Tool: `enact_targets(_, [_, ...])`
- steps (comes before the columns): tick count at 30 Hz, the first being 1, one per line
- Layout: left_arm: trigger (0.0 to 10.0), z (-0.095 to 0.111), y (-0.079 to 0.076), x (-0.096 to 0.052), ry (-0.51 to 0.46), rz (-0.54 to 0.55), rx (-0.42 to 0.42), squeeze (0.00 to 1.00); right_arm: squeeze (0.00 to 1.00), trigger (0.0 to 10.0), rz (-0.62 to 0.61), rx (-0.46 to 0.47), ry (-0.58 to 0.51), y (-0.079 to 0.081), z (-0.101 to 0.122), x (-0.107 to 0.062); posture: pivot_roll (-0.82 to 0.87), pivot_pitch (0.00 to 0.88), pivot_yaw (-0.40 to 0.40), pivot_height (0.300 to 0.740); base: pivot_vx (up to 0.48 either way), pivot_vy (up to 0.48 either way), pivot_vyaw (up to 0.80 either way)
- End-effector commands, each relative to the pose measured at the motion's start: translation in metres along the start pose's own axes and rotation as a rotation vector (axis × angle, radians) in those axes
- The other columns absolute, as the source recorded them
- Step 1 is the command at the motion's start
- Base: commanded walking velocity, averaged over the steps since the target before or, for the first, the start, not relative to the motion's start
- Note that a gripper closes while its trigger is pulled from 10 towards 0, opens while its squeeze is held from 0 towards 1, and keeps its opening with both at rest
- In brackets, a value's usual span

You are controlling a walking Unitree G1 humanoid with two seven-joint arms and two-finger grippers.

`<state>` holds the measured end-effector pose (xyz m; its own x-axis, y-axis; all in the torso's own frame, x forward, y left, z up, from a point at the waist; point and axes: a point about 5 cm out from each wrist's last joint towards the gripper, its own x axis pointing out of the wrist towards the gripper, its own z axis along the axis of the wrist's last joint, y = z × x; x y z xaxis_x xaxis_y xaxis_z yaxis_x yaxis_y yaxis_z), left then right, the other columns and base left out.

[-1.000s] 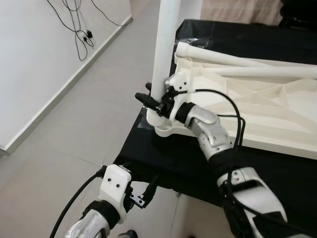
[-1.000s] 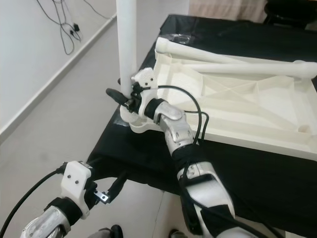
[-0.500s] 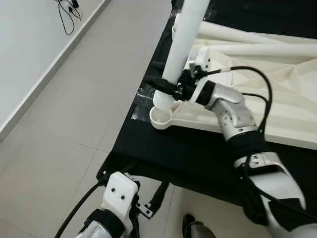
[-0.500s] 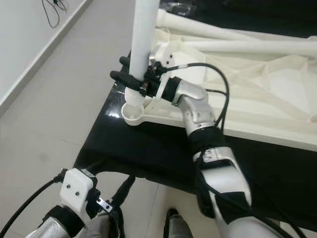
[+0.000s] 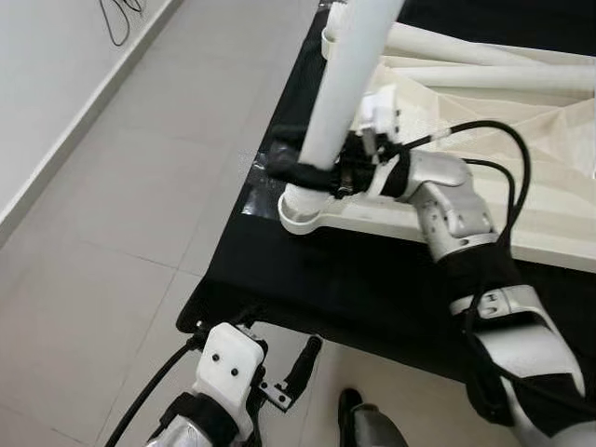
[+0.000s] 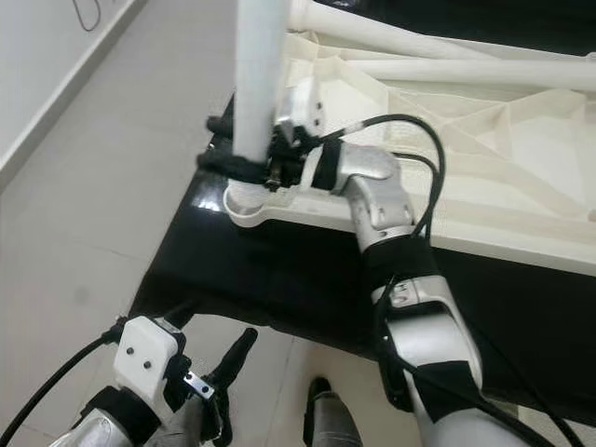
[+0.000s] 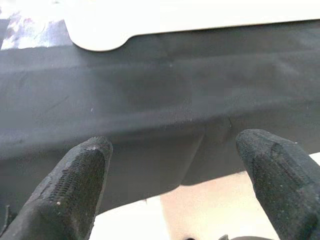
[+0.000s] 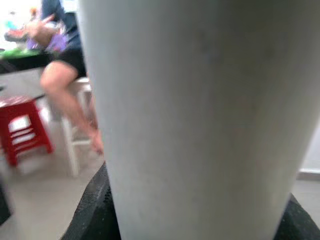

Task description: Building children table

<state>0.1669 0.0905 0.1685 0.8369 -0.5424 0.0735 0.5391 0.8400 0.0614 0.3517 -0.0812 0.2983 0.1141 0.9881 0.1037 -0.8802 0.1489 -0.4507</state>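
Your right gripper [image 5: 312, 172], clamped round the leg [image 5: 345, 79], has shifted it since a moment ago: its foot now sits in the tabletop's [image 5: 521, 140] corner socket [image 5: 303, 209]. Left gripper [image 7: 175, 175] hangs wide, idle.

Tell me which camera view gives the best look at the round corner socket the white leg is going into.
The left eye view: the round corner socket sits unobstructed beneath the white leg, which the right pincer clamps. The right eye view shows it too. The left wrist view catches its rounded underside; the right wrist view shows the leg up close.
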Motion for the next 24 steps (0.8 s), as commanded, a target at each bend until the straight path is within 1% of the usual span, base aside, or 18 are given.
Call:
enact_targets(1, [10.0,-0.007,-0.002,-0.002,0.039,0.006,-0.007,0.00,0.00,10.0,0.060,0.070,0.112,0.015,-0.029,0.003,0.09,0.455,0.000,0.740,0.000,0.000,0.00])
enact_targets(5, [10.0,-0.006,-0.001,-0.001,0.035,0.006,-0.002,0.00,0.00,10.0,0.099,0.062,0.128,0.018,-0.030,0.006,0.09,0.451,-0.003,0.740,0.000,0.000,0.00])
enact_targets(6, [10.0,-0.006,-0.001,0.000,0.033,0.007,0.002,0.00,0.00,10.0,0.126,0.063,0.133,0.018,-0.029,0.007,0.09,0.447,-0.006,0.740,0.000,0.000,0.00])
enact_targets(9, [10.0,-0.006,0.000,0.002,0.029,0.009,0.006,0.00,0.00,10.0,0.158,0.059,0.146,0.017,-0.028,0.007,0.08,0.445,-0.010,0.740,0.000,0.000,0.00])
enact_targets(11, [10.0,-0.006,0.000,0.003,0.025,0.012,0.009,0.00,0.00,10.0,0.209,0.058,0.171,0.016,-0.027,0.006,0.08,0.443,-0.011,0.740,0.000,0.000,0.00])
enact_targets(12, [10.0,-0.006,0.000,0.003,0.025,0.012,0.009,0.00,0.00,10.0,0.209,0.058,0.171,0.016,-0.027,0.006,0.08,0.443,-0.011,0.740,0.000,0.000,0.00])
enact_targets(14, [10.0,-0.006,0.001,0.004,0.022,0.013,0.013,0.00,0.00,10.0,0.291,0.045,0.221,0.015,-0.025,0.006,0.08,0.442,-0.013,0.740,0.000,0.000,0.00])
enact_targets(15, [10.0,-0.006,0.001,0.004,0.022,0.013,0.013,0.00,0.00,10.0,0.291,0.045,0.221,0.015,-0.025,0.006,0.08,0.442,-0.013,0.740,0.000,0.000,0.00])
enact_targets(16, [10.0,-0.006,0.001,0.005,0.021,0.014,0.013,0.00,0.00,10.0,0.318,0.039,0.241,0.014,-0.024,0.006,0.08,0.442,-0.013,0.740,0.000,0.000,0.00])
enact_targets(17, [10.0,-0.006,0.001,0.005,0.020,0.013,0.014,0.00,0.00,10.0,0.368,0.037,0.257,0.013,-0.021,0.007,0.08,0.442,-0.013,0.740,0.000,0.000,0.00])
enact_targets(19, [10.0,-0.006,0.001,0.005,0.020,0.013,0.014,0.00,0.00,10.0,0.368,0.037,0.257,0.013,-0.021,0.007,0.08,0.442,-0.013,0.740,0.000,0.000,0.00])
enact_targets(21, [10.0,-0.006,0.001,0.006,0.018,0.013,0.015,0.00,0.00,10.0,0.478,0.009,0.317,0.011,-0.015,0.014,0.07,0.441,-0.020,0.740,0.000,0.000,0.00])
enact_targets(22, [10.0,-0.006,0.001,0.006,0.018,0.013,0.015,0.00,0.00,10.0,0.478,0.009,0.317,0.011,-0.015,0.014,0.07,0.441,-0.020,0.740,0.000,0.000,0.00])
enact_targets(24, [10.0,-0.006,0.001,0.007,0.015,0.015,0.017,0.00,0.00,10.0,0.540,0.000,0.347,0.010,-0.011,0.023,0.07,0.442,-0.025,0.740,0.000,0.000,0.00])
